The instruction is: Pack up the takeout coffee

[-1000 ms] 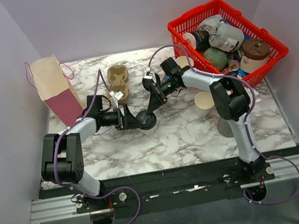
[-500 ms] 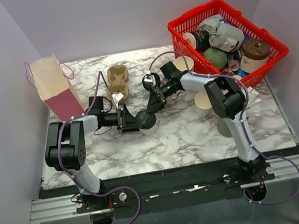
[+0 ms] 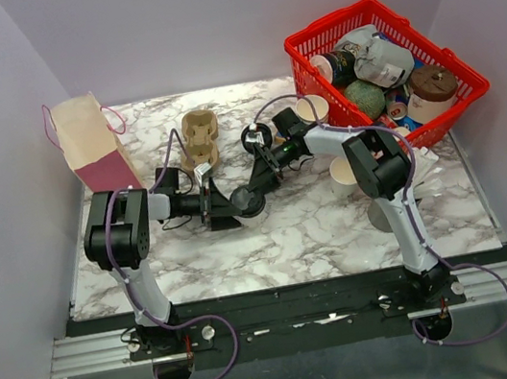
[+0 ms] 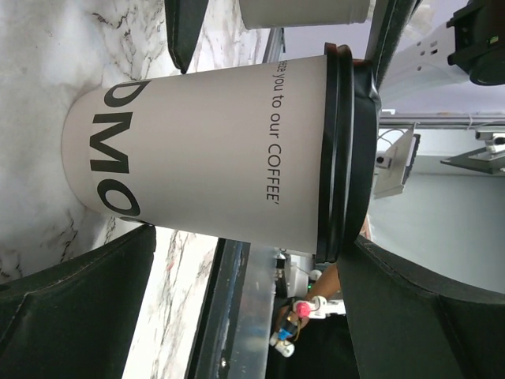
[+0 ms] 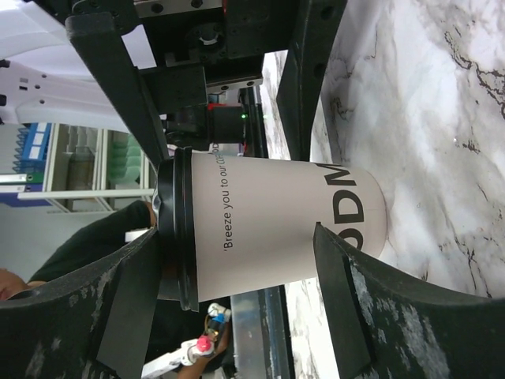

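The takeout coffee [image 3: 252, 205] is a white paper cup with black lettering and a black lid, standing upright on the marble table. My left gripper [image 3: 227, 204] reaches it from the left, open, turned on its side. In the left wrist view the takeout coffee [image 4: 213, 150] fills the frame just beyond my left gripper [image 4: 252, 253]. My right gripper [image 3: 260, 181] comes in from the far right, also open and on its side. In the right wrist view, one of its fingers [image 5: 95, 316] lies by the lid [image 5: 177, 229] and the other by the lower wall of the takeout coffee [image 5: 268, 229].
A red basket [image 3: 330, 20] full of packaging stands at the back right. A paper bag [image 3: 91, 148] stands at the back left, and a cardboard cup carrier [image 3: 199, 135] behind the grippers. Unlidded white cups [image 3: 345, 174] [image 3: 313, 107] stand behind and in front of the right forearm.
My right gripper's jaws have narrowed somewhat around the cup. The left arm's elbow has swung rightward while its gripper stayed at the cup, open.
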You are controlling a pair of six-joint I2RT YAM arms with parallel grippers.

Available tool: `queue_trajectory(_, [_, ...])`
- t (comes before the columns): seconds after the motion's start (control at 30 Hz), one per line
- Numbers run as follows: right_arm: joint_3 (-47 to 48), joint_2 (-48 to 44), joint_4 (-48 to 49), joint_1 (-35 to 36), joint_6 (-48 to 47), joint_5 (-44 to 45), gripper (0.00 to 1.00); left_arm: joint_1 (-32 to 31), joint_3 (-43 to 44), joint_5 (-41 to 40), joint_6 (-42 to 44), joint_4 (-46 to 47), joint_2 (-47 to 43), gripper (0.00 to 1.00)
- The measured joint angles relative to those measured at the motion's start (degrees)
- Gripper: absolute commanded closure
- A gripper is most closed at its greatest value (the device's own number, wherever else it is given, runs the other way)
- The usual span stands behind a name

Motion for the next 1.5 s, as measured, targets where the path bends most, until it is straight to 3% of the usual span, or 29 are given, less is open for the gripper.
queue_trajectory(0.2, [0.8, 0.2, -0.5, -0.1, 0.3, 0.2, 0.26, -0.1, 0.5, -0.2, -1.6, 0.5, 0.6, 0.03])
queue_trajectory(0.43, [1.8, -0.3, -1.7, -0.6, -1.4, 2.0, 0.13, -0.2, 1.7, -2.1, -0.9, -0.7, -0.6, 0.01])
queue_trajectory(0.63, [1.9, -2.2, -4.1, -0.7, -6.4, 6.5, 0.00, -0.2, 4.8, -9.7, 3.1, -4.1, -5.1, 0.01])
queue_trajectory(1.1, [7.9, -3.2, -12.0, -1.1, -15.0, 11.4, 0.00, -0.2, 15.6, -20.7, 8.1, -11.5, -8.4, 0.01])
queue_trajectory(1.33, [15.7, -4.6, -19.7, -1.4, -23.0, 14.9, 0.00, -0.2, 24.8, -26.7, 21.0, -24.3, -11.6, 0.01])
queue_trajectory(1.5, [20.4, -8.2, -24.3, -1.6, -27.3, 17.8, 0.00, -0.4, 22.9, -28.4, 33.2, -32.7, -18.8, 0.02])
